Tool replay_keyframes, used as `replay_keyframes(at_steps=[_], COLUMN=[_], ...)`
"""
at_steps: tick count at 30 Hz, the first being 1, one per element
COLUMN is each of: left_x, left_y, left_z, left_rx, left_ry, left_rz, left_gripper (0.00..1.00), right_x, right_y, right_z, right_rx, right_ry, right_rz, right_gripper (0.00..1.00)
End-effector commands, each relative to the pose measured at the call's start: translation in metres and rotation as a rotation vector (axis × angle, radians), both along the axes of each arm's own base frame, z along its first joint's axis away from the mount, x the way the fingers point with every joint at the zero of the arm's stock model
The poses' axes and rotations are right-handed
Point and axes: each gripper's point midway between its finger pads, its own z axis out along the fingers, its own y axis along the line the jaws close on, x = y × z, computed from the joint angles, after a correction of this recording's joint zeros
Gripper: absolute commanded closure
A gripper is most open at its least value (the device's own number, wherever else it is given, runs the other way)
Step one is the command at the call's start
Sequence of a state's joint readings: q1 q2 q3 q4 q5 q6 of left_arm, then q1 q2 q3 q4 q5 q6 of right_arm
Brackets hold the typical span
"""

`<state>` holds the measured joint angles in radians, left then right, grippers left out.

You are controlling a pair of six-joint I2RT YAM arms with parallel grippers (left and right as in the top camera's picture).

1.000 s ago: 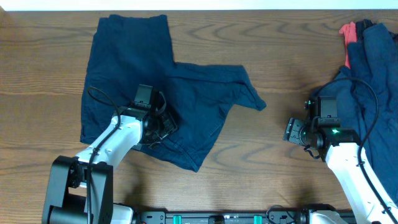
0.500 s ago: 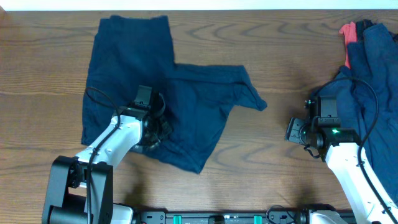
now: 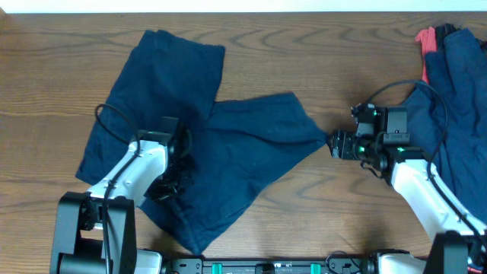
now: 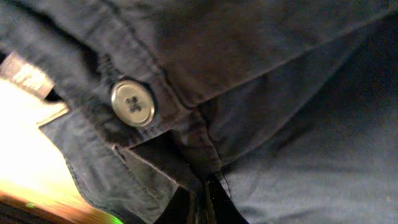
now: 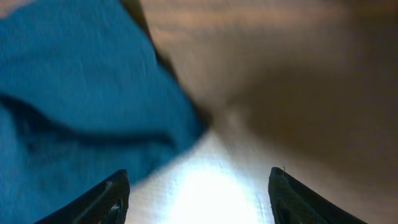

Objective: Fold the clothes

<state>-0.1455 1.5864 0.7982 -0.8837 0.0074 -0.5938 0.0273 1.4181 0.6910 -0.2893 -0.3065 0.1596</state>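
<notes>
Fingers of the right gripper (image 5: 198, 196) are spread wide at the leg tip (image 3: 319, 137) of the shorts (image 3: 243, 152).
The waistband (image 4: 186, 56) is pinched by the left gripper (image 3: 166, 186) toward the desk's near-left corner; the leg is stretched rightward to mid-desk, nearest the right arm.

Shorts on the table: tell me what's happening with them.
The left gripper appears to pinch the navy shorts near the waistband button. The right gripper is open at the tip of one leg, not yet holding it. The shorts lie spread and unfolded on the table. More clothes, with a coral piece, sit in a pile at far right.
</notes>
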Motion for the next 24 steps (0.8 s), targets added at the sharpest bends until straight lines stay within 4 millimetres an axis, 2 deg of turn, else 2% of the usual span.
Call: replay_keyframes(at_steps=[1,4,12,18,24], left_x=[0.008,0.014,0.017,0.016,0.016], left_y=[0.026,0.033,0.033,0.033,0.033], left_z=[0.001,0.0,-0.001,-0.001,-0.001], left_rx=[0.098,0.096,0.085,0.085,0.085], left_ry=[-0.029,-0.054,-0.067,-0.064,-0.064], left_rz=[0.012,0.051,0.065,0.064,0.064], left_gripper=[0.94,0.94,0.94,0.94,0.94], right_x=[0.016,0.027,0.042,0.079,0.112], right_y=[0.01,0.016,0.066,0.08,0.096], right_z=[0.004,-0.002,-0.024,-0.025,-0.031], right_rx=[0.048,0.049,0.091,0.023,0.035], right_ry=[-0.059,-0.085,-0.092,-0.057,-0.02], right_rz=[0.055,0.071,0.207,0.214,0.256], right_gripper=[0.28,0.27,0.25,0.23,0.23])
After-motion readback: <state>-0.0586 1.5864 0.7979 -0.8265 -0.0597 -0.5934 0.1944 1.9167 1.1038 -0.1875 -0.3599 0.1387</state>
